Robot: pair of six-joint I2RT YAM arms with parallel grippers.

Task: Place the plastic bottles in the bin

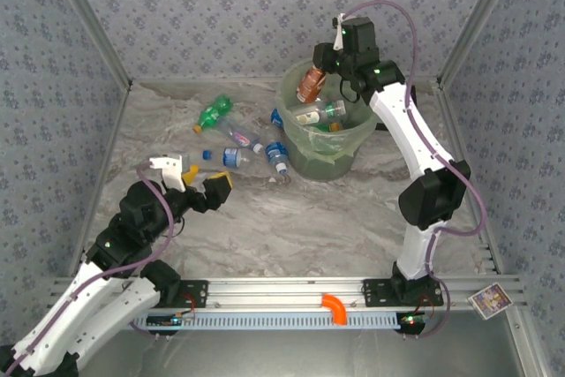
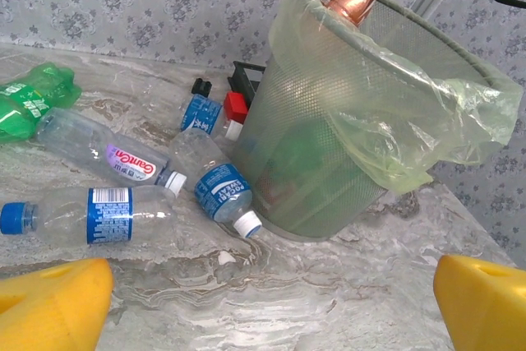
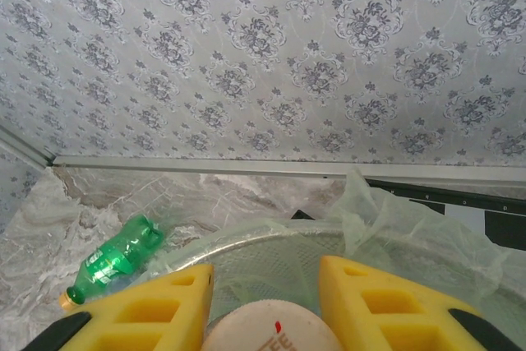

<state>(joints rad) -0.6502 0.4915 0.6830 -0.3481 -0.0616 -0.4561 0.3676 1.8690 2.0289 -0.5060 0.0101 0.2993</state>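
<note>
The bin (image 1: 340,158) stands at the back centre, lined with a pale green bag, with a few bottles (image 1: 319,114) inside it. My right gripper (image 1: 321,64) is shut on a red-orange bottle (image 1: 310,85) that hangs tilted over the bin's left rim. Its white cap (image 3: 271,333) sits between the yellow fingers (image 3: 156,310). Several plastic bottles lie left of the bin: a green one (image 1: 212,114) and clear ones with blue labels (image 2: 92,214) (image 2: 217,188). My left gripper (image 1: 210,184) is open and empty, well above the table, facing the bin (image 2: 362,129).
A blue cap (image 1: 207,154) sits on one of the clear bottles. Small black and red blocks (image 2: 241,92) sit behind the bin. A colourful picture card (image 1: 491,299) and an orange hook (image 1: 335,307) rest on the front rail. Wallpapered walls close in three sides.
</note>
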